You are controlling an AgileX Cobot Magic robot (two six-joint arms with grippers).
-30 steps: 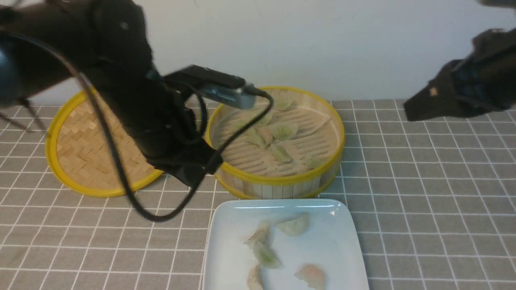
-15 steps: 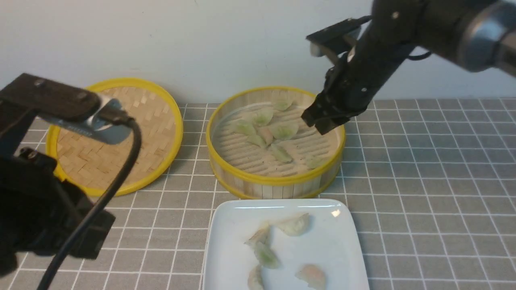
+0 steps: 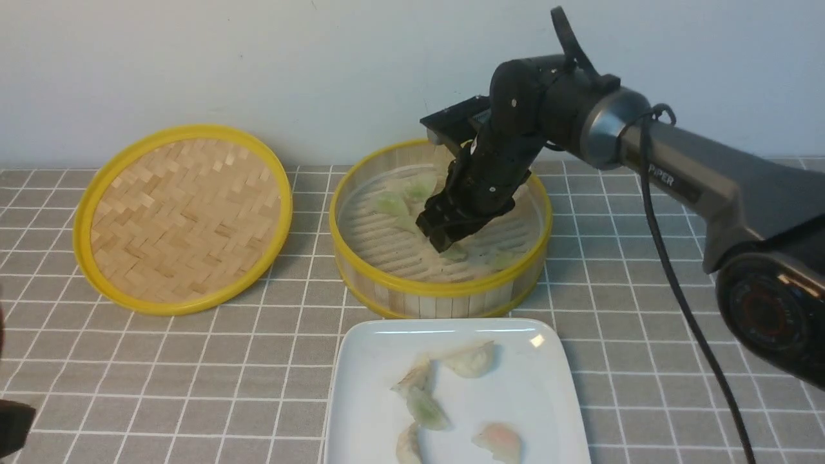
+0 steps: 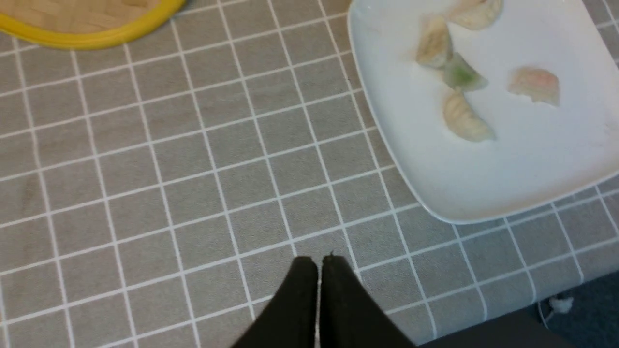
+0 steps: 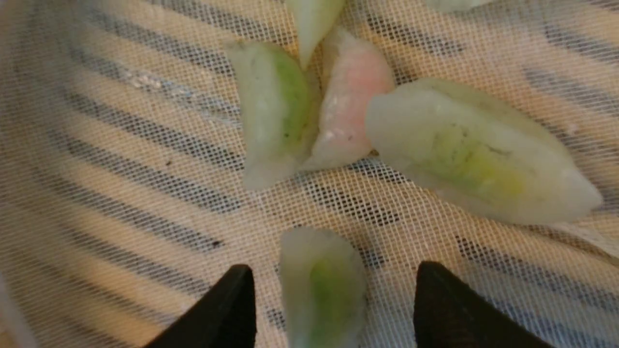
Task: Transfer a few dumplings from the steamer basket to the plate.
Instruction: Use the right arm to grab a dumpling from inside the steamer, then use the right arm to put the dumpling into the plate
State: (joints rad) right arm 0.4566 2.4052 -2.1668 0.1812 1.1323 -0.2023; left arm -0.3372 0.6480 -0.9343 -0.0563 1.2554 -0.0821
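- The right gripper (image 3: 449, 243) is down inside the steamer basket (image 3: 438, 291), a little toward 6 o'clock from the middle of its floor.
- Its jaws stand wide apart and hold nothing. In the right wrist view the two black fingertips (image 5: 232, 299) flank a green-filled dumpling (image 5: 321, 285) lying on the mesh liner (image 5: 121, 169). A strip of liner shows between the dumpling and each tip.
- Past that one lies a cluster: a second green dumpling (image 5: 275, 111) pressed against a pink dumpling (image 5: 353, 106), which touches a larger green dumpling (image 5: 474, 159).
- In the front view, more green dumplings (image 3: 391, 203) lie at 10 to 11 o'clock in the basket, and one sits near the wall at 4 o'clock.
- The white square plate (image 3: 538, 399) is at 6 o'clock from the basket, just beside it.
- The plate carries five dumplings: a plated green dumpling (image 3: 425, 410) near its middle, a pinkish one (image 3: 496, 441) at 5 o'clock, and three whitish ones (image 3: 474, 359).
- The woven lid (image 3: 184, 219) is at 9 o'clock from the basket.
- The left gripper (image 4: 318, 265) has its jaws pressed together on nothing. It is over the grey checked tablecloth (image 4: 193, 169), with the plate near.
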